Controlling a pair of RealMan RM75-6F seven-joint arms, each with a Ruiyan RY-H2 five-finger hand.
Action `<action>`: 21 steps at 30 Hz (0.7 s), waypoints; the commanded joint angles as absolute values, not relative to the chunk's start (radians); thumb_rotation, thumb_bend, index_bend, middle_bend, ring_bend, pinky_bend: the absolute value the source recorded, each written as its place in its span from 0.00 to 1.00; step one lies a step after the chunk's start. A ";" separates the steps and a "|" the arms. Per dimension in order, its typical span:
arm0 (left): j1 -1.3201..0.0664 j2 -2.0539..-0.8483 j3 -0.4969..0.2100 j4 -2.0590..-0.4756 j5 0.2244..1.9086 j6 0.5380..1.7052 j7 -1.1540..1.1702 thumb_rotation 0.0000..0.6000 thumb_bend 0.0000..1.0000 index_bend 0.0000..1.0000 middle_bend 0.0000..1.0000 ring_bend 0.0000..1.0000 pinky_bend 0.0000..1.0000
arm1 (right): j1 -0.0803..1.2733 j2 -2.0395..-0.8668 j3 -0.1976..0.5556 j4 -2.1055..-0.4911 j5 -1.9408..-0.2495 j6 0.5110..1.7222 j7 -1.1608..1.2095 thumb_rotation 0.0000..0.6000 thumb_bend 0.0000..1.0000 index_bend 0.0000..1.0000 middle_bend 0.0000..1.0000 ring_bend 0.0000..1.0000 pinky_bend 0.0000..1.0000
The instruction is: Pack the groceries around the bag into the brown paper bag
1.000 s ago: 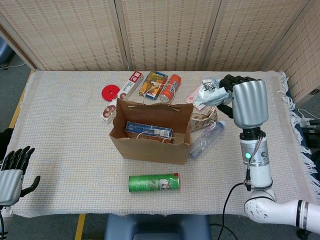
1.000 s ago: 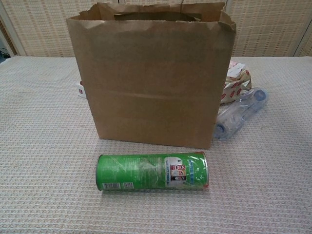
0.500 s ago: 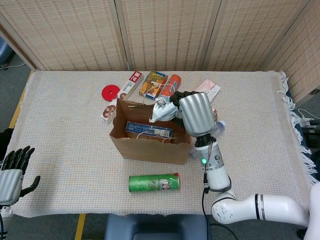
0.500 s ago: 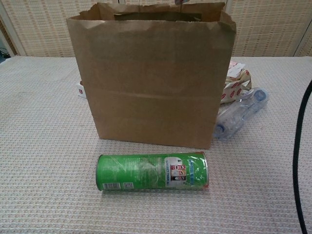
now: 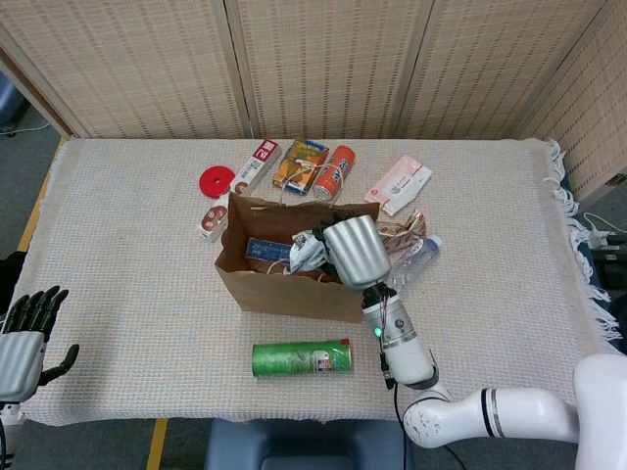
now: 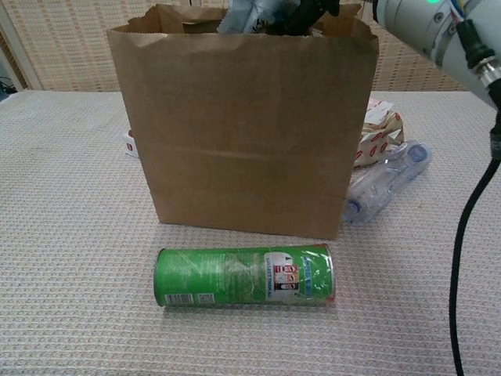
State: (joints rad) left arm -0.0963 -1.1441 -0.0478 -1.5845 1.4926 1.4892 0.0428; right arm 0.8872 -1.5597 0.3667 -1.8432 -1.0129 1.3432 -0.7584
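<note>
Head view, centre: brown paper bag [image 5: 294, 284] upright on woven tablecloth [image 5: 127, 255], blue box [image 5: 266, 250] inside. Right hand [image 5: 333, 245] over bag mouth, gripping crinkled silver packet [image 5: 306, 250] just above opening. Chest view, top edge: same packet [image 6: 246, 14] and dark fingers [image 6: 313, 12] showing at bag rim. Left hand [image 5: 24, 338] at lower left frame edge, fingers spread, holding nothing. Green can [image 5: 302, 358] lying below bag; clear bottle [image 5: 411, 259] and patterned pouch [image 5: 400, 233] right of bag; orange can [image 5: 335, 172], red disc [image 5: 217, 180], pink packet [image 5: 399, 183] above bag.
</note>
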 commanded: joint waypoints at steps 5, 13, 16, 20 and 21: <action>-0.097 -1.144 -0.048 -1.585 1.491 1.489 0.045 1.00 0.35 0.00 0.00 0.00 0.00 | 0.874 -1.510 0.424 -1.903 -0.980 1.367 -0.743 1.00 0.13 0.00 0.13 0.07 0.21; -0.096 -1.144 -0.048 -1.584 1.492 1.489 0.045 1.00 0.35 0.00 0.00 0.00 0.00 | 0.789 -1.355 0.448 -1.989 -0.968 1.397 -0.685 1.00 0.13 0.00 0.13 0.07 0.18; -0.096 -1.144 -0.048 -1.586 1.492 1.489 0.047 1.00 0.35 0.00 0.00 0.00 0.00 | 0.733 -1.276 0.421 -2.008 -0.978 1.387 -0.638 1.00 0.13 0.00 0.13 0.07 0.17; -0.096 -1.146 -0.049 -1.589 1.490 1.490 0.056 1.00 0.35 0.00 0.00 0.00 0.00 | 0.678 -1.201 0.381 -1.997 -1.004 1.361 -0.573 1.00 0.13 0.00 0.13 0.07 0.16; -0.096 -1.146 -0.049 -1.590 1.490 1.491 0.059 1.00 0.35 0.00 0.00 0.00 0.00 | 0.668 -1.187 0.374 -1.995 -1.010 1.351 -0.550 1.00 0.13 0.00 0.13 0.07 0.16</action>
State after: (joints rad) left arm -0.0961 -1.1461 -0.0485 -1.5896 1.4901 1.4906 0.0584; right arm 0.6959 -1.2135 0.3957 -1.9955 -0.9950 1.3688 -0.5861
